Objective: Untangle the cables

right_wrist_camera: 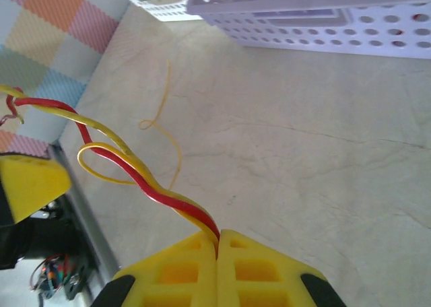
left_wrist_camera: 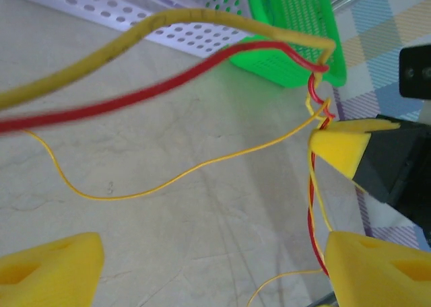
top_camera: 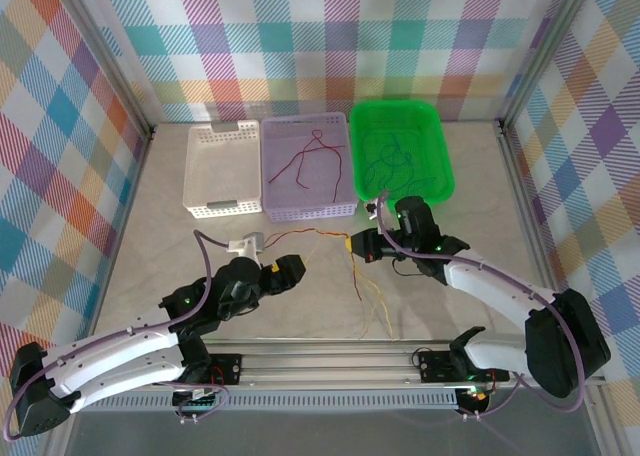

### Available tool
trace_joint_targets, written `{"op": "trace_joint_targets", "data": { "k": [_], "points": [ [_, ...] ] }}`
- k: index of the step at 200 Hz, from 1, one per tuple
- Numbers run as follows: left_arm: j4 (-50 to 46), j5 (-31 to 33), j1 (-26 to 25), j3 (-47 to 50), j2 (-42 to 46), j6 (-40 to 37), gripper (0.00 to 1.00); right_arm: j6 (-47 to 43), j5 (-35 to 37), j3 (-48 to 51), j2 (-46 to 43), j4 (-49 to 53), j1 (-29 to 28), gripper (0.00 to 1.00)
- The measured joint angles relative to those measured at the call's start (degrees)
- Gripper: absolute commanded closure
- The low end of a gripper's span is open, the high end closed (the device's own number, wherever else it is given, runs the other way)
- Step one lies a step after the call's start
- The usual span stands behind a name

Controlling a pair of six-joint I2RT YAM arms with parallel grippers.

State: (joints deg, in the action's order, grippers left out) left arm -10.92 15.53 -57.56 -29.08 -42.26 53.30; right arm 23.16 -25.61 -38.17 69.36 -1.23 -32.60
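A red cable [right_wrist_camera: 145,186] and a yellow cable [right_wrist_camera: 108,133] run twisted together into my right gripper [right_wrist_camera: 217,240], which is shut on both well above the table. In the top view the right gripper [top_camera: 352,244] sits mid-table, and the twisted cables [top_camera: 310,236] stretch left from it while loose yellow strands [top_camera: 372,306] trail toward the near edge. My left gripper [top_camera: 283,268] is beside them. It stands open [left_wrist_camera: 212,253], with the red cable [left_wrist_camera: 168,85] and yellow cable [left_wrist_camera: 175,21] passing beyond its fingers [left_wrist_camera: 47,266], untouched. The knot [left_wrist_camera: 322,85] hangs by the right gripper's pad [left_wrist_camera: 340,145].
Three baskets line the back: a white basket [top_camera: 222,171], a lilac basket [top_camera: 306,208] holding red cables [top_camera: 310,156], and a green basket [top_camera: 440,176] holding blue and green cables [top_camera: 390,156]. A metal rail [top_camera: 330,361] runs along the near edge.
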Motion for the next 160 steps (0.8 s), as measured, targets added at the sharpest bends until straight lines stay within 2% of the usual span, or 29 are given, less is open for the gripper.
{"op": "trace_joint_targets", "data": {
  "k": [50,138,160],
  "points": [
    [5.18,-1.22,-1.11,0.04,-1.38,-1.77,0.15,1.31,-4.72,-3.34,-0.09,0.7,0.0,1.0],
    [3.5,0.02,-1.29,-1.9,-4.28,-11.63,0.15,2.21,-14.01,-6.36,-0.09,4.07,-0.13,1.0],
    [3.56,0.04,-1.29,-3.1,-5.42,-14.43,0.19,2.16,-15.67,-6.86,-0.04,4.74,-0.39,1.0]
  ]
}}
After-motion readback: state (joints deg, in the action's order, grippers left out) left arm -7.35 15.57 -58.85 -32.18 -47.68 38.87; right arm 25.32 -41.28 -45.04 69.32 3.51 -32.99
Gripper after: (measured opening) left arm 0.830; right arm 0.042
